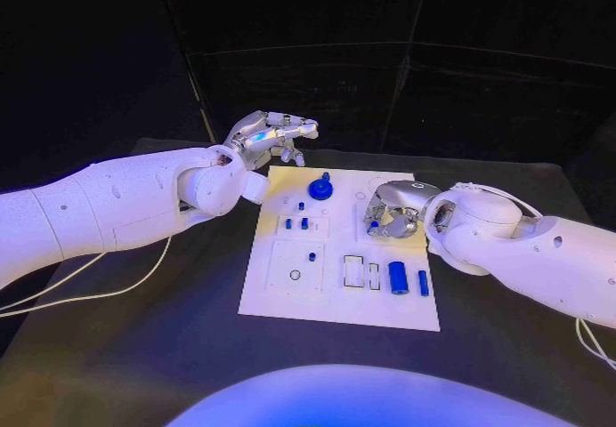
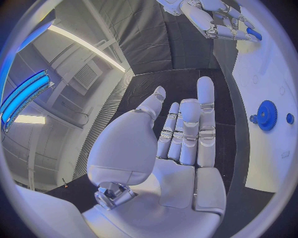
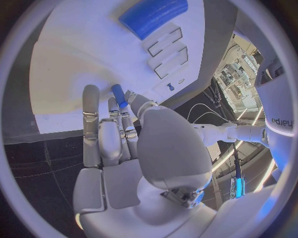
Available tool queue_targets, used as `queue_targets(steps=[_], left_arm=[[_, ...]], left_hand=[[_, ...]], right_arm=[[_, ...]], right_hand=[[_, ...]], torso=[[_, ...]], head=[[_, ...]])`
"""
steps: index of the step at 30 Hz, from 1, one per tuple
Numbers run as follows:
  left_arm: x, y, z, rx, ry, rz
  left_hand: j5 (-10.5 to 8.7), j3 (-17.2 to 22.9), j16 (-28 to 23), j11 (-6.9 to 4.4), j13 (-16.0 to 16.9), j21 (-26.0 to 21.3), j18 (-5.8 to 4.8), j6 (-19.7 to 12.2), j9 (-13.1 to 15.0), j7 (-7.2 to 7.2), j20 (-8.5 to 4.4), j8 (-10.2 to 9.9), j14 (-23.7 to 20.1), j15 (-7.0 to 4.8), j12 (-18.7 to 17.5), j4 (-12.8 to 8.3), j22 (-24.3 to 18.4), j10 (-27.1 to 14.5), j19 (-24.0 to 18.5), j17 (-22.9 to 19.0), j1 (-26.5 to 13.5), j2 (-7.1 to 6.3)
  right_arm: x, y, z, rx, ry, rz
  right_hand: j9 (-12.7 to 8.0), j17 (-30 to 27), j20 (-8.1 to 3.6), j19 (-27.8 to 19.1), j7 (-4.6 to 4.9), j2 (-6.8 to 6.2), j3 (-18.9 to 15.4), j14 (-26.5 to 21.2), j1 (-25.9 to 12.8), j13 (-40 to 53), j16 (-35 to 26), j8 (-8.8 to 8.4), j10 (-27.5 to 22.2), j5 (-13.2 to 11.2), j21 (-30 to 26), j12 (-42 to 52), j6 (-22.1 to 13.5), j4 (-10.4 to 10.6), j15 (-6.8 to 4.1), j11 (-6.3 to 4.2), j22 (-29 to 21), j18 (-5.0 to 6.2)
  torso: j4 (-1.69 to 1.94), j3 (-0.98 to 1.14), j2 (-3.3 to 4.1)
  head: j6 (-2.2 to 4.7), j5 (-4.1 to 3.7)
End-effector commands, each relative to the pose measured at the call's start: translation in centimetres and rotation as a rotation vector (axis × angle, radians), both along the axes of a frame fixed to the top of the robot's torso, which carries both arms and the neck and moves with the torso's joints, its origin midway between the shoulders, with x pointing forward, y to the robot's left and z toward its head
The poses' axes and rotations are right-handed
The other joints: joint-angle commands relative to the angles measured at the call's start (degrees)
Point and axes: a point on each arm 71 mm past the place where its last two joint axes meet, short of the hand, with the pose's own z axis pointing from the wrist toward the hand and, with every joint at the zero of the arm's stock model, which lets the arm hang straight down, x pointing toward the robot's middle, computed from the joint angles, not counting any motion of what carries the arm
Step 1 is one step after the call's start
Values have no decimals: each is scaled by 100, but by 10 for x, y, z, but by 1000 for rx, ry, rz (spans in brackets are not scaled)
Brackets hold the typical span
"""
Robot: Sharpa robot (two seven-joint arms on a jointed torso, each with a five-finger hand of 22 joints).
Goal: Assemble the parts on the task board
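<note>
The white task board (image 1: pixel 336 298) lies mid-table. My right hand (image 1: pixel 395 210) hovers over its right side and pinches a small blue peg (image 1: pixel 374 226) between thumb and fingers; the right wrist view shows that peg (image 3: pixel 118 95) at the fingertips above the board (image 3: pixel 68 64). My left hand (image 1: pixel 270 133) is raised beyond the board's far left corner, fingers (image 2: pixel 205 106) partly curled, nothing in it. A blue gear (image 1: pixel 321 188) stands near the far edge and also appears in the left wrist view (image 2: pixel 267 115). A blue cylinder (image 1: pixel 400 277) and a thin blue bar (image 1: pixel 423 283) lie near the right front.
Small blue pegs (image 1: pixel 296 223) stand in the board's left middle, and another (image 1: pixel 312 257) sits in a square recess. Rectangular slots (image 1: pixel 354 271) lie left of the cylinder (image 3: pixel 153 14). Black table (image 1: pixel 154 338) surrounds the board; cables (image 1: pixel 90 289) trail at the left.
</note>
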Motion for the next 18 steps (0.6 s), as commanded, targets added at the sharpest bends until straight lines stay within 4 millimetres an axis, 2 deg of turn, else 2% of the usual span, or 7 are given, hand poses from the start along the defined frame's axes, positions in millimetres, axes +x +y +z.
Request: queue_targets(steps=[1, 7, 13, 18], left_arm=[[0, -1, 1, -8, -1, -10], [0, 0, 1, -7, 1, -11], [0, 0, 1, -7, 2, -11], [-1, 0, 1, -8, 1, -12]], left_hand=[[3, -41, -26, 4, 8, -32, 66, -41, -1, 0, 22, 24, -45, -15, 34, 10, -8, -31, 17, -15, 40, 21], [3, -53, -42, 8, 7, -41, 65, -51, -2, 4, 25, 25, -63, -12, 38, 15, -14, -43, 12, -48, 44, 31], [3, -61, -44, 10, 6, -46, 64, -57, -3, 6, 26, 26, -71, -9, 40, 17, -18, -51, 9, -54, 48, 37], [3, -61, -44, 10, 6, -46, 64, -57, -3, 6, 26, 26, -71, -9, 40, 17, -18, -51, 9, -54, 48, 37]], right_arm=[[0, 0, -2, -37, -9, 10], [0, 0, -2, -51, -21, 12], [0, 1, -2, -41, -36, 18], [-1, 1, 2, -11, -76, 22]], right_hand=[[-4, 4, -3, 20, 0, -10, 53, 137, 34, 4, 37, 5, 47, -36, 43, -37, 61, -7, -42, 16, 8, 40], [-10, 11, -3, 12, 2, -54, 148, 134, 19, 4, 46, -13, 75, -39, 58, -114, 88, -28, -40, 19, 15, 39], [-8, 27, -10, 5, 0, -62, 322, 134, 19, 12, 65, -14, 196, -39, 89, -187, 179, -71, -49, 10, 29, 40], [6, 86, -45, 16, -18, -13, 568, 147, 207, 35, 108, 24, 395, -164, 161, -185, 324, -260, -85, -25, 87, 40]], torso=[[2, -1, -4], [8, 1, -5], [-5, -4, -13], [-8, 0, -10]], head=[[-8, -1], [-17, 6], [-16, 5], [-4, -14]])
